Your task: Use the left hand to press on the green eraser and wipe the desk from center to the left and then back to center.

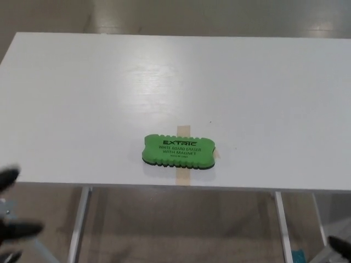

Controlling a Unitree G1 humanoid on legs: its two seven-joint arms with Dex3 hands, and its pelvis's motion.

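Observation:
The green eraser [178, 150], printed with black lettering, lies flat near the front edge of the white desk [175, 76], about at its middle. Nothing touches it. Only blurred black fingertips [20, 229] of my left hand [12, 213] show, at the lower left corner below the desk's front edge and well away from the eraser; they are spread apart and hold nothing. A small dark tip [341, 247] at the bottom right corner may belong to my right hand; too little of it shows to tell its state.
A strip of tan tape [183, 130] runs under the eraser to the desk's front edge. Metal desk legs [78, 224] stand below, over a brownish floor.

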